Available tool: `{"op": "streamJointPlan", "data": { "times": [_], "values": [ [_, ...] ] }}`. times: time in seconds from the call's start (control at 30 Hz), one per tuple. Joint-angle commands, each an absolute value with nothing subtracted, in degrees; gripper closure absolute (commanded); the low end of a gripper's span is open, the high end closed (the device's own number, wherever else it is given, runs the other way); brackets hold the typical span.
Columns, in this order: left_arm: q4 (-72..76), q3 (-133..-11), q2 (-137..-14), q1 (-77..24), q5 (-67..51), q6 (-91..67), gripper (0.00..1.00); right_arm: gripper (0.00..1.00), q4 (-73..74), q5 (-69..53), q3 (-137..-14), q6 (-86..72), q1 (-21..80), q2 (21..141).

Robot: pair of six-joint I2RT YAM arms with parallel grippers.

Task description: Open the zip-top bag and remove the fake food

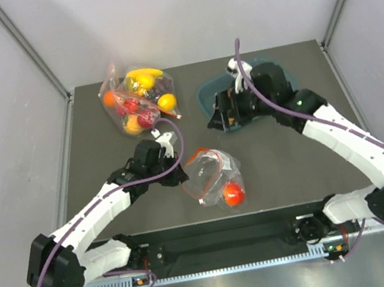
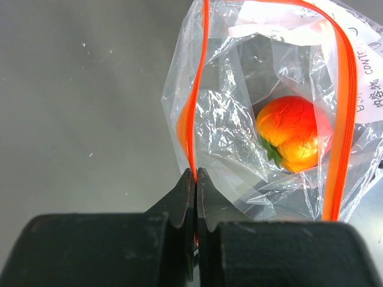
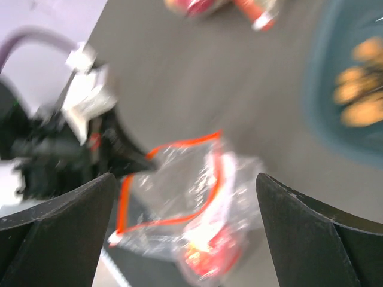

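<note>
The zip-top bag (image 1: 211, 176) lies near the table's front with its red-orange zip mouth open. One piece of fake food, a red-and-yellow peach (image 1: 233, 194), sits inside at the bottom. My left gripper (image 1: 183, 175) is shut on the bag's left zip edge; in the left wrist view the strip (image 2: 195, 137) runs into the closed jaws (image 2: 195, 174), and the peach (image 2: 293, 133) shows through the plastic. My right gripper (image 1: 217, 119) is open and empty, up over the tray's near edge. Its blurred wrist view looks down between the fingers (image 3: 185, 191) at the bag (image 3: 179, 179) and peach (image 3: 212, 258).
A teal tray (image 1: 206, 96) stands at the back middle, under my right wrist; brown pieces (image 3: 359, 89) lie in it. A second clear bag (image 1: 135, 97) with a banana, an orange and other fruit lies at the back left. Grey walls close in both sides.
</note>
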State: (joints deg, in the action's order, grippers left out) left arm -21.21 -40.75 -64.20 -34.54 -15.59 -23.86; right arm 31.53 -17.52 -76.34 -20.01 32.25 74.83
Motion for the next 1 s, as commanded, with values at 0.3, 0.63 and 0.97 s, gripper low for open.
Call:
{"op": "streamJointPlan", "data": {
  "times": [0.3,0.63,0.97],
  "values": [
    [-19.3,-42.9,-62.9,-34.6,-16.8,-24.1,1.0,0.1,25.2,-16.0,-68.7,-34.6,51.8,72.8],
    [-16.1,-42.9,-62.2,-34.6,-17.6,-25.0,1.0,0.15,25.5,-16.4,-72.4,-37.9,53.1,86.2],
    [-13.6,-41.3,-58.9,-34.6,-16.9,-26.0,1.0,0.14,41.0,-5.5,-75.1,-38.2,52.5,91.4]
  ]
}}
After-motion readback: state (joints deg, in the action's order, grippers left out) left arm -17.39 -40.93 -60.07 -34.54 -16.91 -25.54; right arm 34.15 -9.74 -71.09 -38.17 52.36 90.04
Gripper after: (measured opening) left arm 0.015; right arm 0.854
